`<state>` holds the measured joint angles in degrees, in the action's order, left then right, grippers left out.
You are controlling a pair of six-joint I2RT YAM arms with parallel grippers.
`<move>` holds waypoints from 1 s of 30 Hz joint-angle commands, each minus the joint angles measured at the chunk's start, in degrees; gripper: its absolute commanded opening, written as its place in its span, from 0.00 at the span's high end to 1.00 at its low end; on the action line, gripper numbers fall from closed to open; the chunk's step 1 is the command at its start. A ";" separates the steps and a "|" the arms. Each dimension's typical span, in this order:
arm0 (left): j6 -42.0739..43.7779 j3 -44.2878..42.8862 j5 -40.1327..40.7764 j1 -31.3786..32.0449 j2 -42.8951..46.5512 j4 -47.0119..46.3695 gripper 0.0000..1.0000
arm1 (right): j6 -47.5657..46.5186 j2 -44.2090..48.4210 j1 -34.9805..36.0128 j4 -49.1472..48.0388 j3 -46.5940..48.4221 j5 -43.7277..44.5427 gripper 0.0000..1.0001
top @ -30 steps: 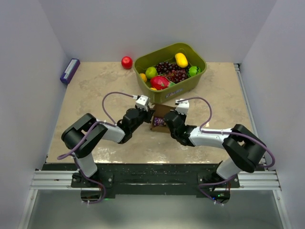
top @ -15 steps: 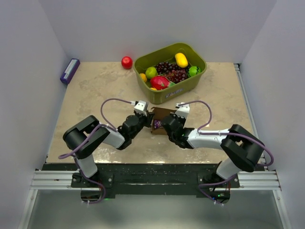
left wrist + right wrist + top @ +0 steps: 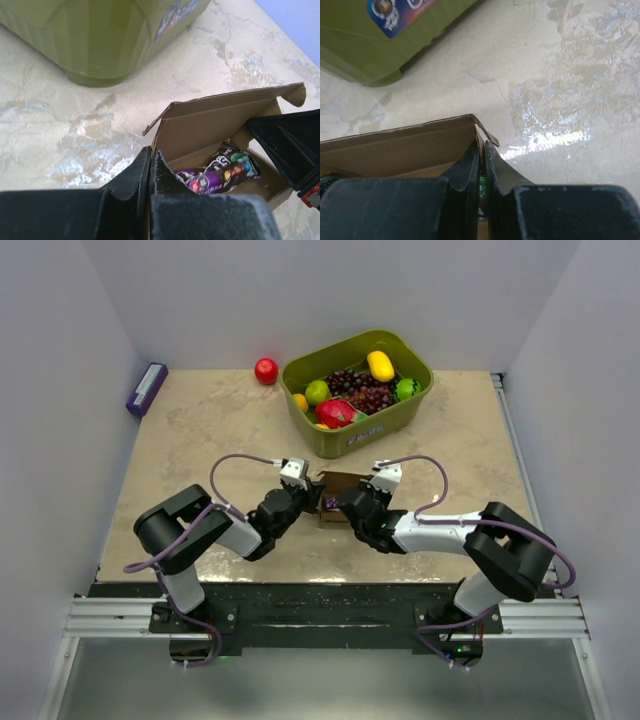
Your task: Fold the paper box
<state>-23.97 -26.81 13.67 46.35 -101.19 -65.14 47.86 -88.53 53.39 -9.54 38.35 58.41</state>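
two side walls of the paper box (image 3: 340, 483) are being pinched, one by the left gripper (image 3: 151, 160), one by the right gripper (image 3: 482, 155), near the green bin (image 3: 375, 430). walls are standing; lid is gaping, awaiting closing.

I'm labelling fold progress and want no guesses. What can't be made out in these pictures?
- Left wrist: the paper box's near wall, behind the left gripper.
- Right wrist: whether the right gripper truly pinches the box wall; its fingers hide the contact.
- Top external: the box's flaps, covered by both grippers.
- Left wrist: the candy packet's print, blurred.
- Both wrist views: the green bin's sticker, cut by the top edge.
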 commanded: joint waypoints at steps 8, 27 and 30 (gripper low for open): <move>-2.67 2.64 2.15 2.61 0.11 8.19 1.00 | 8.22 1.17 2.16 6.11 -1.26 -0.76 0.89; 8.67 -10.10 1.63 -1.69 3.89 15.40 1.00 | -4.43 -1.64 1.72 -4.25 6.46 4.78 0.86; 10.69 -12.12 0.05 -3.19 3.28 14.44 1.00 | -8.12 -3.75 0.58 -7.06 8.75 5.48 0.86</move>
<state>-17.76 -34.79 16.47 44.93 -98.76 -49.95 45.04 -90.45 54.94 -7.92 42.04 60.12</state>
